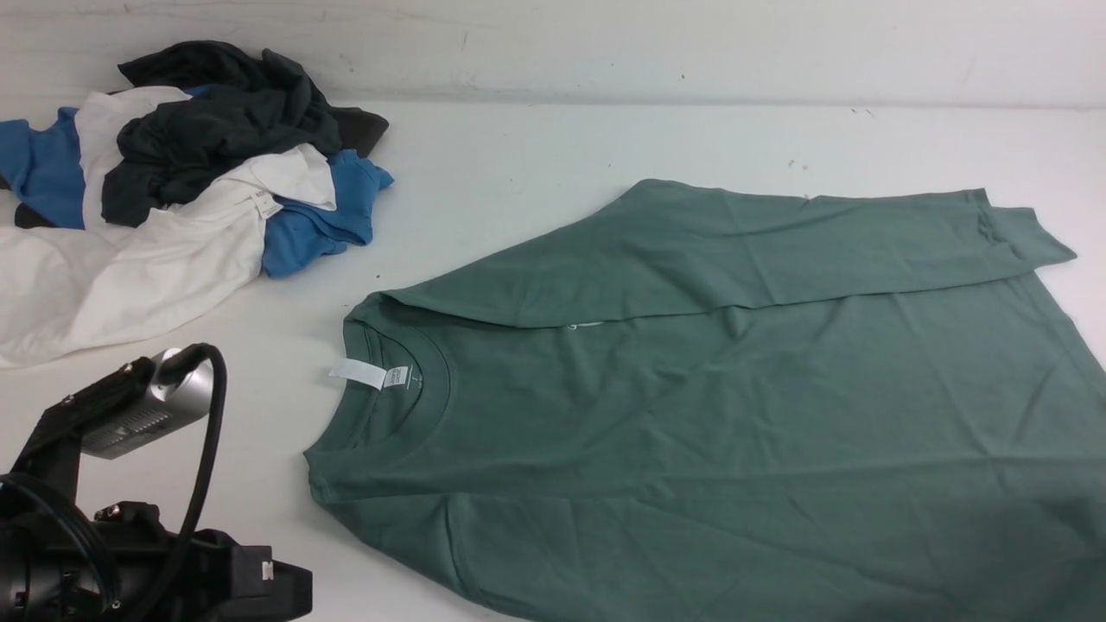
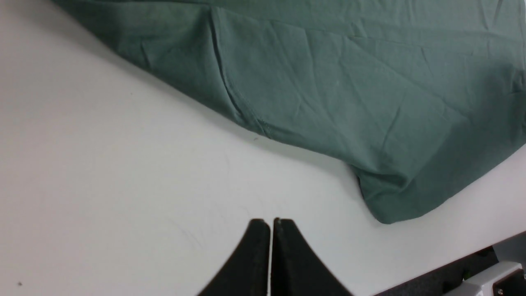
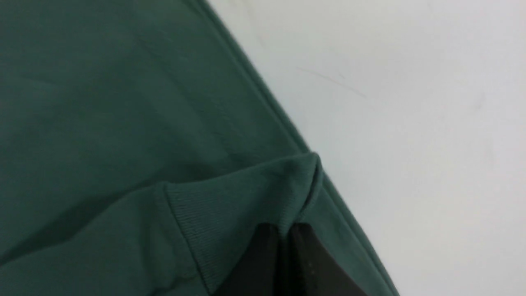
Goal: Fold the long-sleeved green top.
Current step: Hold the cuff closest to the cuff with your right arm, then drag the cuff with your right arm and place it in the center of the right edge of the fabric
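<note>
The green long-sleeved top [image 1: 734, 415] lies spread flat on the white table, its neck with the white label [image 1: 359, 373] toward the left. One sleeve [image 1: 734, 250] is folded across its far edge, cuff at the right. In the left wrist view my left gripper [image 2: 271, 222] is shut and empty over bare table, a little short of the top's near shoulder [image 2: 328, 90]. In the right wrist view my right gripper [image 3: 285, 228] is shut on the ribbed cuff [image 3: 246, 193] of the top's other sleeve, which lies on the body fabric near its hem. The right arm does not show in the front view.
A heap of dark charcoal, white and blue garments [image 1: 173, 190] lies at the far left of the table. My left arm with its camera [image 1: 104, 518] fills the near left corner. A wall [image 1: 605, 43] closes the back. The table's near edge [image 2: 472, 263] runs close by the left gripper.
</note>
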